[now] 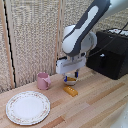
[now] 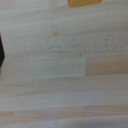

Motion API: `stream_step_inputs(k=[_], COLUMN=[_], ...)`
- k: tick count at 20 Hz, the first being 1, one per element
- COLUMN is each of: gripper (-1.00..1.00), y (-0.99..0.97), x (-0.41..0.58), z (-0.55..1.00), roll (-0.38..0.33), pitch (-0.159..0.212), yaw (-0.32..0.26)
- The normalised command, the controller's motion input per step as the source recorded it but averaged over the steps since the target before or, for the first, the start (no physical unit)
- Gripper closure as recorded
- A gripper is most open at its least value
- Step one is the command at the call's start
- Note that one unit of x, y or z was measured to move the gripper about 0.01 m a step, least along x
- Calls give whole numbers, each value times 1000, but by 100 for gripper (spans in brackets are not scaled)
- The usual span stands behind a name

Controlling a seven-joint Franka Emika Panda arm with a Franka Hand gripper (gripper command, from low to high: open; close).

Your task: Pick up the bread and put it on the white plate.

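The plate (image 1: 28,107) lies well apart from the jaws, which hang well above the bread (image 1: 71,91), their spread wide.

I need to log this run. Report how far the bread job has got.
Done: the pincer hangs well above the bread, which lies on the wooden table. In hand: the approach; its fingers are wide open. Left: grasping, lifting and placing, since the white plate holds no bread and sits towards the exterior view's left, past the pink mug.
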Motion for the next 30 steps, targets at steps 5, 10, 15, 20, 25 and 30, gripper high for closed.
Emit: stream_step_inputs(k=[5, 10, 15, 20, 25, 30], gripper=[-100, -100, -100, -100, -100, -100], y=[-351, -51, 155, 73, 27, 0], x=[25, 21, 123, 198, 189, 174], z=[-360, -252, -167, -119, -197, -167], roll=[23, 0, -19, -26, -42, -20], pitch=[-12, 0, -2, -3, -23, -35], yaw=[53, -37, -23, 13, 33, 31])
